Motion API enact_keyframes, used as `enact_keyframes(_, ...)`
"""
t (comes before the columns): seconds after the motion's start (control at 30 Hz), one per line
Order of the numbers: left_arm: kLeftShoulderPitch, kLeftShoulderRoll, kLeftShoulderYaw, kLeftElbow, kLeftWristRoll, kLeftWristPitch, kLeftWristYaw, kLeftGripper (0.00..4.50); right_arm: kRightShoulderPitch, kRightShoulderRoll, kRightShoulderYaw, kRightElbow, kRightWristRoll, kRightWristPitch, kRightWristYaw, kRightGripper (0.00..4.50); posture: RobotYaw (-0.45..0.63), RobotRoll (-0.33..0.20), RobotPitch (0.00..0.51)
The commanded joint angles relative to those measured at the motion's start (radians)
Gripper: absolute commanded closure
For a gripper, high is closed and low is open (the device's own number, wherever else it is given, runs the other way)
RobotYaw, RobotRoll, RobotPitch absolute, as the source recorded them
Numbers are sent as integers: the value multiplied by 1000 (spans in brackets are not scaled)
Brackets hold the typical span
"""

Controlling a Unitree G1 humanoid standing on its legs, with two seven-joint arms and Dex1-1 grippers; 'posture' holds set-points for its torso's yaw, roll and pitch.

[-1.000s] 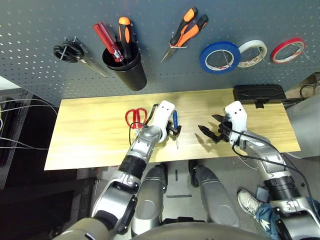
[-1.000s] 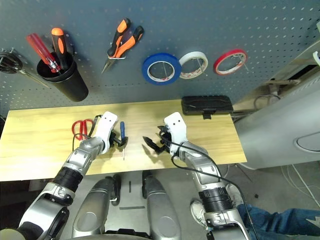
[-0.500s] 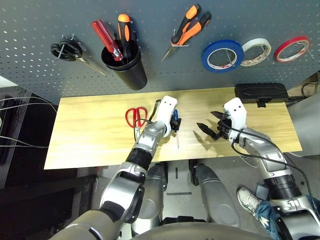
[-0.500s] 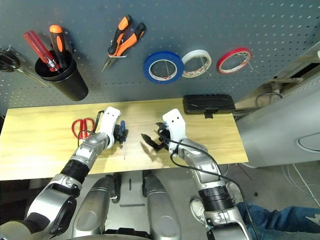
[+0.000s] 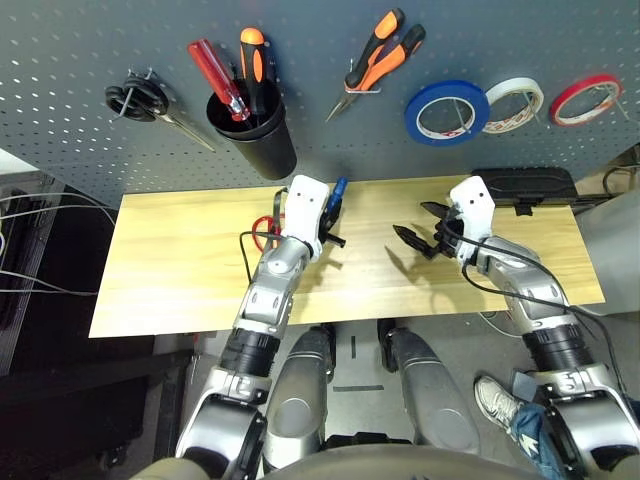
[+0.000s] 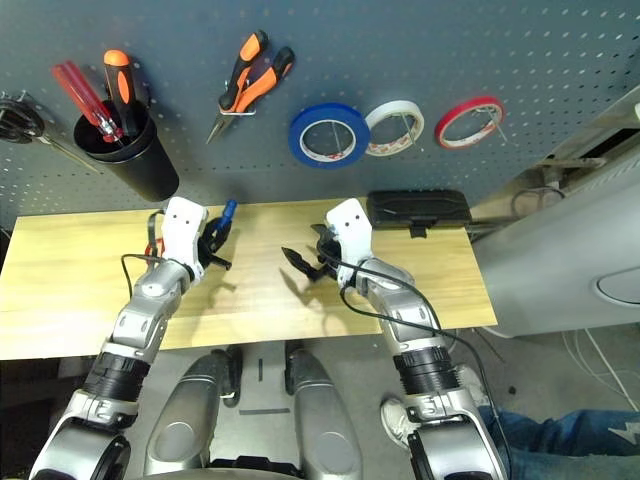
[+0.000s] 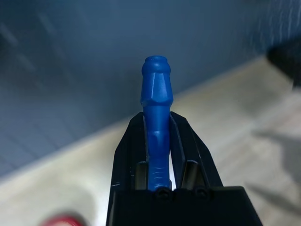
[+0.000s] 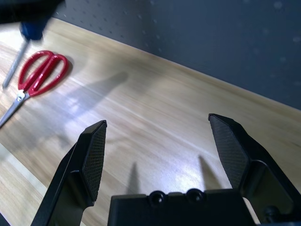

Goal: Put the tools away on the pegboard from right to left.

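My left gripper (image 5: 326,213) is shut on the small blue-handled screwdriver (image 5: 338,187), held above the table with its handle (image 7: 156,94) towards the pegboard (image 5: 80,60). The red-handled scissors (image 8: 40,70) lie flat on the table, partly behind my left arm. On the pegboard hang the blue tape roll (image 5: 445,110) and the orange-and-black pliers (image 5: 375,60). To the right, my right gripper (image 5: 418,225) hovers open over the wood, its fingers (image 8: 94,155) wide apart and holding nothing.
A black cup holder (image 5: 257,142) on the pegboard holds a red and an orange screwdriver. Black scissors (image 5: 140,100) hang to its left; white tape (image 5: 510,105) and red tape (image 5: 578,98) hang far right. A black case (image 5: 520,185) lies at the table's back right.
My left gripper has closed on the blue screwdriver, lifted it off the table and swung it back towards the pegboard. The right arm has barely moved.
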Motion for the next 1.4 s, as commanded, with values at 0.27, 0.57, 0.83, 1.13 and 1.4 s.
enact_keyframes(0.27,-41,30,-50,-185,-75,-107,-132,3961,-26,32,-5,9,12,-74,34,0,112,0,263)
enact_keyframes(0.57,-140,-3,6,-273,-175,-80,-115,3961,-73,77,4,-53,45,-149,88,0,115,0,261)
enact_keyframes(0.83,-299,2,107,-258,-198,-78,-19,3961,-101,96,12,-43,44,-176,112,0,127,0,258)
enact_keyframes(1.13,-446,40,211,-216,-186,-119,89,3961,-129,121,10,-53,56,-187,119,0,129,0,263)
enact_keyframes(1.4,-450,123,254,-165,-157,-160,119,3961,-135,133,13,-58,56,-186,120,0,131,0,266)
